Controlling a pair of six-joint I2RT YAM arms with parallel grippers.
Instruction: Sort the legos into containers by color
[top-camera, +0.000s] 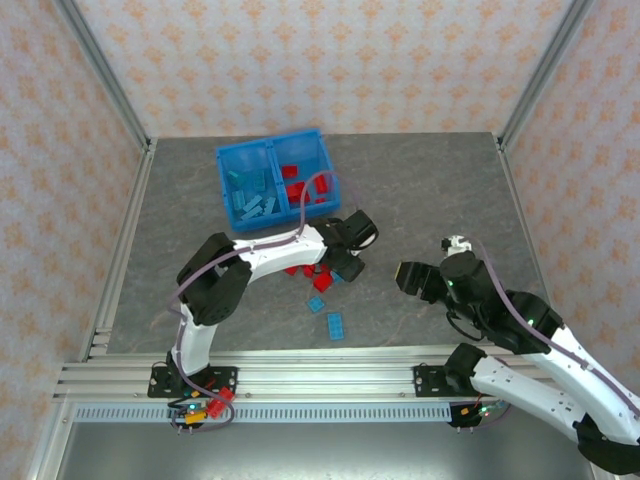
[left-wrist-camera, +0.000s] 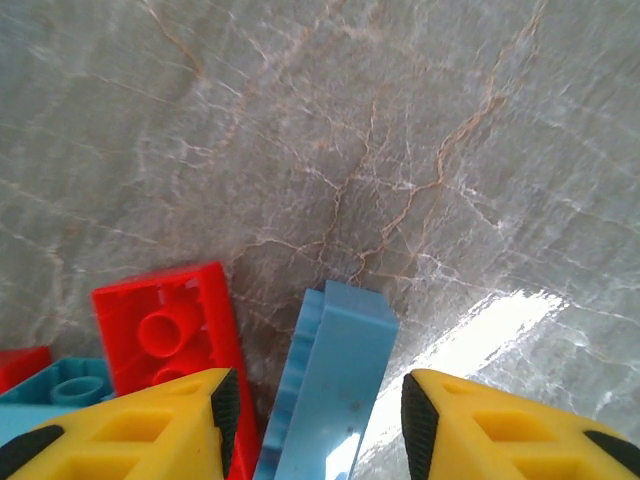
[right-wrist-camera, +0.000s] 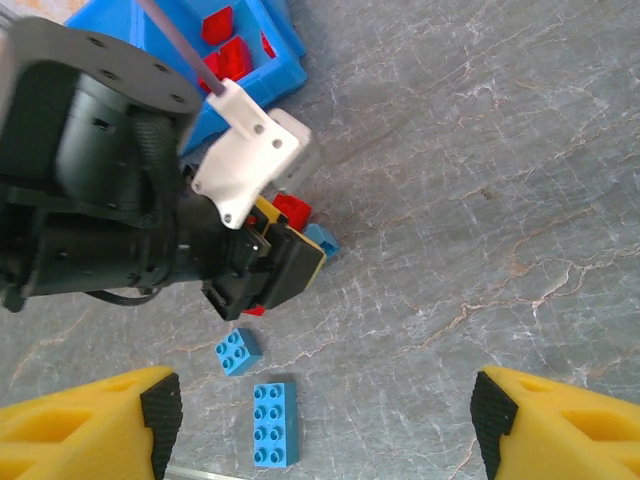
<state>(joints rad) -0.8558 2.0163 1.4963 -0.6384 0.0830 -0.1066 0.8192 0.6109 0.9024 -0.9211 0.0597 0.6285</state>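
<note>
While the left gripper (top-camera: 345, 262) sits low over the loose pile near the bin (top-camera: 245, 148), the top view tells you the sorting is partly done. Light-blue legos (top-camera: 252, 195) lie in the left compartment and red legos (top-camera: 300, 188) in the right. A few of both colours are on the table (top-camera: 430, 180) between the bin and the arm bases. The right gripper (top-camera: 403, 273) hangs apart to the right, over bare table.

From the left wrist, the left fingers (left-wrist-camera: 150, 430) stand partly open astride a light-blue brick (left-wrist-camera: 335, 370) standing on its edge. A thin gap seems to show at each pad, so I judge it not gripped yet, though the frame's bottom edge cuts the contact off. A red brick (left-wrist-camera: 175, 335) lies just beside it on the left. Keep the jaws centred on the blue one, close squarely on its broad faces, and don't let the left pad catch the red neighbour.

From the right wrist, your right fingers (right-wrist-camera: 90, 420) are spread wide with nothing between them. A long blue brick (right-wrist-camera: 275, 425) and a small square one (right-wrist-camera: 238, 350) lie below; hold this arm back until the left one lifts clear
</note>
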